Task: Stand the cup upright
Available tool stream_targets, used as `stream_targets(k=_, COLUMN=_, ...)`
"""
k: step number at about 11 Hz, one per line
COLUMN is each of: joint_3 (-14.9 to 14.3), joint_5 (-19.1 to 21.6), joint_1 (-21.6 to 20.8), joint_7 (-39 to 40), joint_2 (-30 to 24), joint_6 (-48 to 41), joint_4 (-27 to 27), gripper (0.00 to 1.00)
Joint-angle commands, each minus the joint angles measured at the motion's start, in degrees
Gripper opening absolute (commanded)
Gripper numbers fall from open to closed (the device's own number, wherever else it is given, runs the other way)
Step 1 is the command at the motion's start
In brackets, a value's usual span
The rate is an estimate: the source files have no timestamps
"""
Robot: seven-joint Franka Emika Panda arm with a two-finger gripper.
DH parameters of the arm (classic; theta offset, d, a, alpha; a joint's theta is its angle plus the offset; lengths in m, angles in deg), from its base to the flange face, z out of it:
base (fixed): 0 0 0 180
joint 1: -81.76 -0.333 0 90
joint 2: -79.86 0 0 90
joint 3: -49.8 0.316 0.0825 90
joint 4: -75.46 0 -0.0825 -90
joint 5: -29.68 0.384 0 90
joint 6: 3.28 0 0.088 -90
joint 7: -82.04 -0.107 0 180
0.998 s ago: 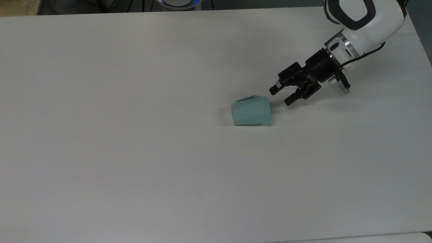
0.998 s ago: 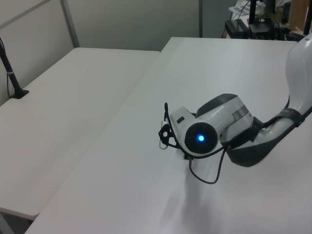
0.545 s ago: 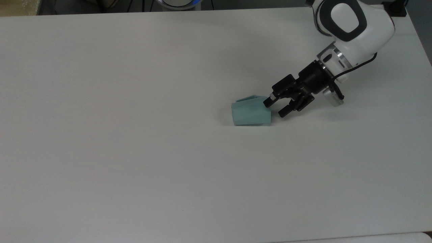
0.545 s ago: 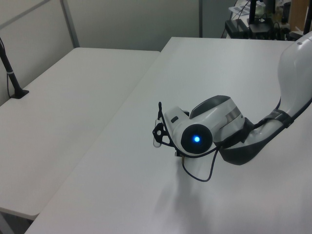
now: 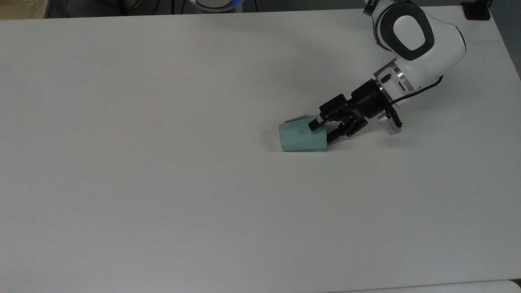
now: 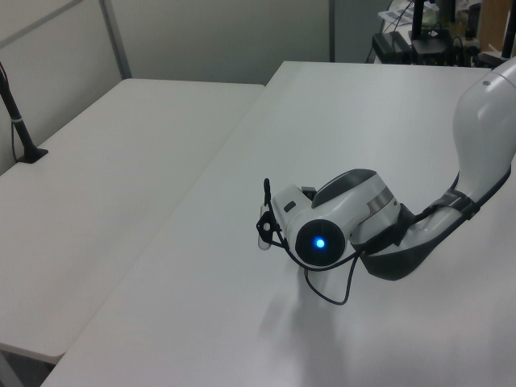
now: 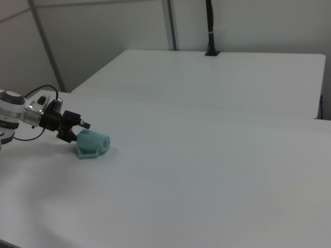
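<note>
The pale teal faceted cup [image 5: 302, 137] lies on its side on the white table [image 5: 163, 162], wide rim toward the top view's right, small handle on its upper side. My gripper [image 5: 321, 133] is open at that rim: one fingertip rests over the cup's upper edge, the other sits by the rim's lower corner. In the right view the cup [image 7: 93, 144] lies with its mouth toward the gripper [image 7: 77, 133], which reaches in from the right view's left. In the left view my wrist [image 6: 322, 234] with its blue light hides both the fingers and the cup.
A second white table [image 7: 217, 77] stands behind, with a black post [image 7: 209, 28] at its far edge. In the left view a neighbouring table [image 6: 105, 161] lies beside mine. A black cable [image 5: 423, 89] loops off my wrist.
My gripper has moved toward the top view's lower left, from a short way off the cup to its rim, staying open. The cup has not moved.
</note>
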Motion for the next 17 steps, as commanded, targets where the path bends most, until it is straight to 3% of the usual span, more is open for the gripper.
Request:
stream_targets(k=1, joint_3=-0.2, joint_5=-2.0, joint_1=-0.5, joint_7=-1.5, joint_2=-0.7, joint_6=-1.1, joint_4=-2.5, gripper=0.97)
stream_targets(k=3, joint_3=-0.3, joint_5=-2.2, joint_1=-0.3, joint_7=-1.5, joint_2=-0.7, joint_6=-1.1, joint_4=-2.5, gripper=0.97)
stream_targets(k=5, joint_3=-0.5, joint_5=-2.2, joint_1=-0.3, joint_7=-1.5, joint_2=-0.7, joint_6=-1.0, joint_4=-2.6, gripper=0.87)
stream_targets(k=9, joint_3=-1.0, joint_5=-2.2, joint_1=-0.3, joint_7=-1.5, joint_2=-0.8, joint_6=-0.9, joint_4=-2.6, gripper=0.44)
stream_targets(k=11, joint_3=-1.4, joint_5=-2.6, joint_1=-0.4, joint_7=-1.6, joint_2=-1.0, joint_6=-1.6, joint_4=-4.1, gripper=0.16)
stream_targets(k=12, joint_3=-1.9, joint_5=-2.6, joint_1=-0.5, joint_7=-1.8, joint_2=-0.9, joint_6=-2.1, joint_4=-5.0, gripper=0.07)
stream_targets(k=14, joint_3=-1.9, joint_5=-3.4, joint_1=-0.5, joint_7=-2.9, joint_2=-1.0, joint_6=-2.7, joint_4=-6.0, gripper=0.00)
stream_targets(k=17, joint_3=-1.9, joint_5=-3.4, joint_1=-0.6, joint_7=-3.1, joint_2=-1.2, joint_6=-3.9, joint_4=-5.7, gripper=0.00)
